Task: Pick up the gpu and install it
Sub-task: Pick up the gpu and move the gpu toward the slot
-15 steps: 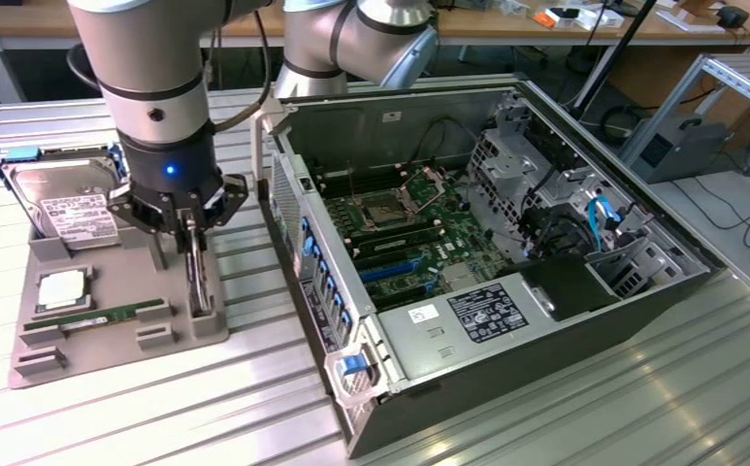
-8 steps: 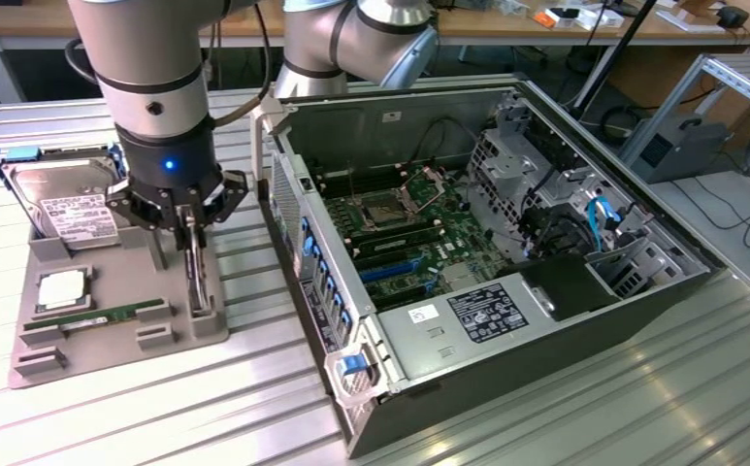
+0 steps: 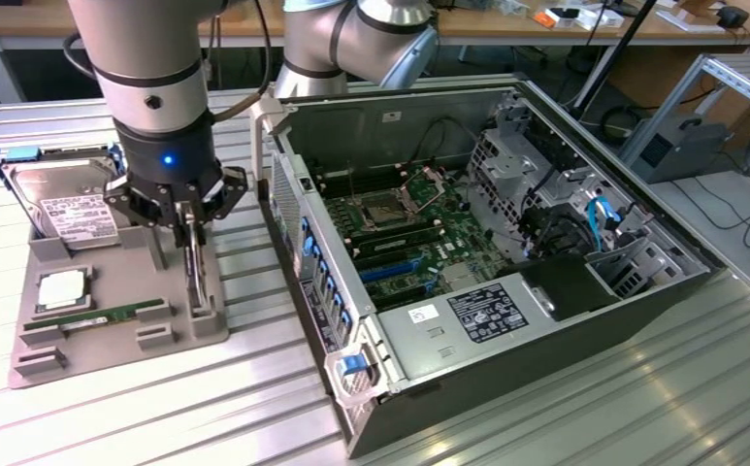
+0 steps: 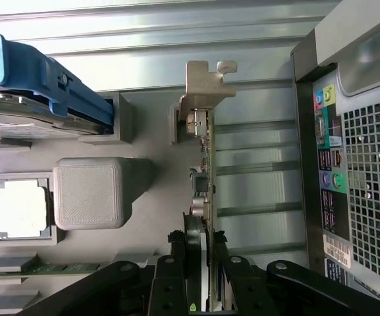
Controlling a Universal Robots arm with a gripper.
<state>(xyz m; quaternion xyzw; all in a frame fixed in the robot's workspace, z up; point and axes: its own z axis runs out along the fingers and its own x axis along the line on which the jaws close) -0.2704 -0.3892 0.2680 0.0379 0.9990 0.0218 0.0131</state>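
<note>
The gpu (image 3: pixel 193 277) is a thin black card standing on its edge in a slot at the edge of the grey fixture tray (image 3: pixel 154 325) nearest the case. My gripper (image 3: pixel 189 221) is directly above it, fingers pointing down and closed against the card's upper edge. In the wrist view the gpu (image 4: pixel 205 171) is edge-on, its silver bracket (image 4: pixel 203 82) at the far end beside a tray post. My gripper (image 4: pixel 206 247) straddles it, a black finger (image 4: pixel 193 243) pressed on each face. The open computer case (image 3: pixel 478 243) lies beside the tray, motherboard slots (image 3: pixel 394 267) exposed.
On the tray sit a silver hard drive (image 3: pixel 71 209) in a blue caddy (image 4: pixel 41 82), a square processor (image 3: pixel 61 289) and a green memory stick (image 3: pixel 110 316). The case's rear port panel (image 4: pixel 331 164) is close beside the card. A ribbed metal table (image 3: pixel 154 417) carries everything.
</note>
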